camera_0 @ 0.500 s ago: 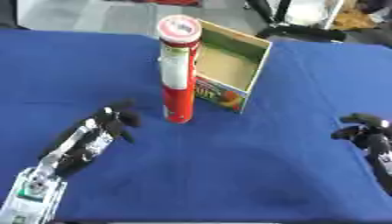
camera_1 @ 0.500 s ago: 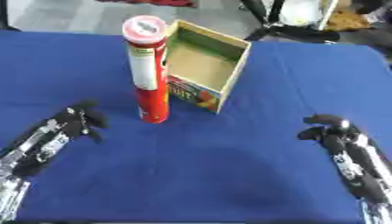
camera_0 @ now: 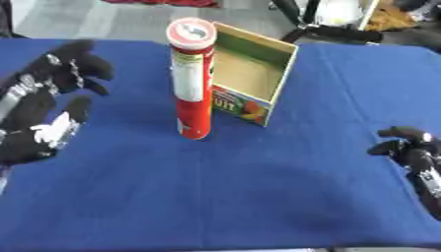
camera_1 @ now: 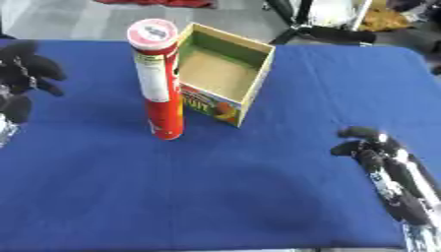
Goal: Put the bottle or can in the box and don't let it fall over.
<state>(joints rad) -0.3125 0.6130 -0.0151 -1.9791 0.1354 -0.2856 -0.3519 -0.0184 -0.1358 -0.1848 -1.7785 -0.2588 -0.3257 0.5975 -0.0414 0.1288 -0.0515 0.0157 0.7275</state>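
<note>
1. Blue cloth covers the whole table, with dark stands crowding the floor beyond its far edge.
2. A tall red can stands upright on the cloth, touching the near left corner of the open cardboard box.
3. Left of the can, the left hand hovers raised, fingers spread with tips gently bent, holding nothing.
4. Well right of the box, the right hand lies low, fingers mostly open and empty.
5. Looks like the left hand is rising and drawing away from the can, which still stands outside the box.
</note>
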